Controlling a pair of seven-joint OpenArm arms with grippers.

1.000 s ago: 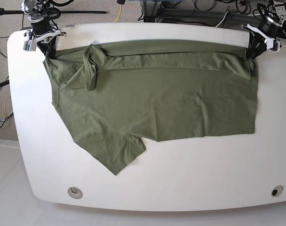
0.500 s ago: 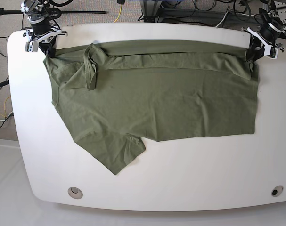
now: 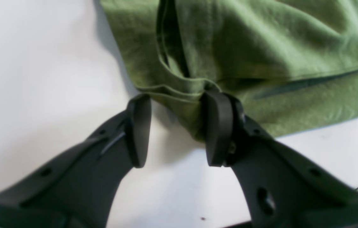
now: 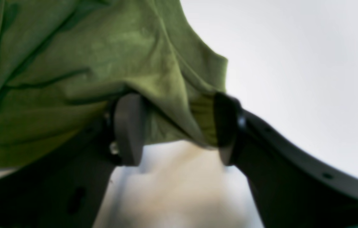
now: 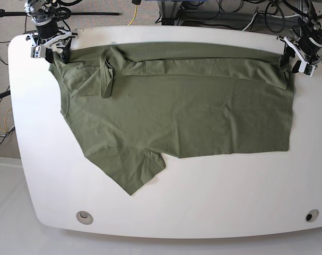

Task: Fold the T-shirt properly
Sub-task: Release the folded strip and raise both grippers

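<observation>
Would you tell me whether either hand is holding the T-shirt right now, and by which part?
Neither holds it: both the left hand and right hand stand open around the T-shirt's far corners.

white table (image 5: 214,202), cables (image 5: 214,13) on floor behind

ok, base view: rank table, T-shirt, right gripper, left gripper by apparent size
1. table
2. T-shirt, spanning most of the table's width
3. right gripper and left gripper: look about alike, both small at the far corners, not ranked.
</observation>
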